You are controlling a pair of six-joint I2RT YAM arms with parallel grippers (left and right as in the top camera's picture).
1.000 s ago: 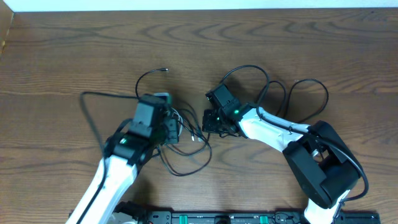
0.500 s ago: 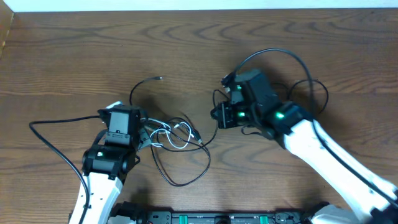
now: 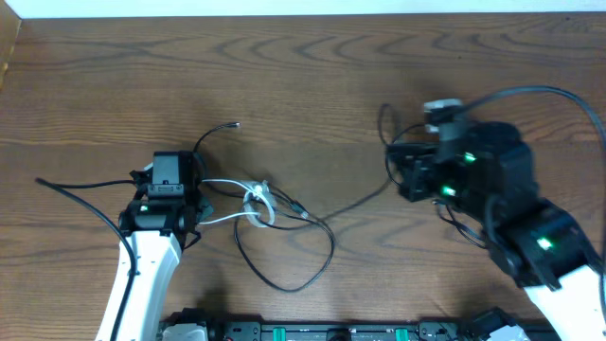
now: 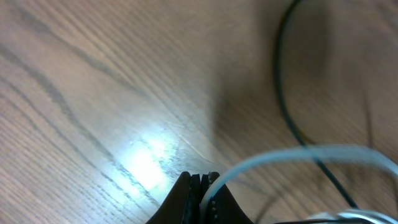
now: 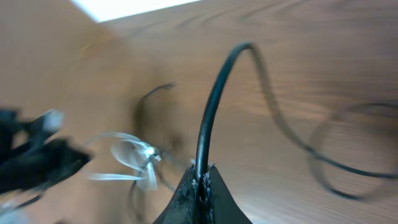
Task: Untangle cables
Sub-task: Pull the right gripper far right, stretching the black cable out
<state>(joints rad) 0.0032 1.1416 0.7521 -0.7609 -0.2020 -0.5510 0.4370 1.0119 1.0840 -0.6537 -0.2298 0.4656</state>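
On the tabletop [image 3: 303, 76] mid-frame: pulled well apart just now, pinching white cable [image 3: 258, 197] in left end effector [image 4: 200, 186], black cable [image 3: 355, 201] in right end effector [image 5: 202, 180]; loosened, probably not yet separated.

The left arm [image 3: 142, 275] extends up from the lower left, its left gripper [image 3: 202, 199] pinched closed at centre left, while the right arm [image 3: 542, 244] extends from the lower right, its right gripper [image 3: 400, 177] likewise closed, right of centre.

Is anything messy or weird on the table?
Yes. The thin white cable is bunched in loops around the long thin black cable, left of the wooden table's middle. They look tangled, not lying apart.
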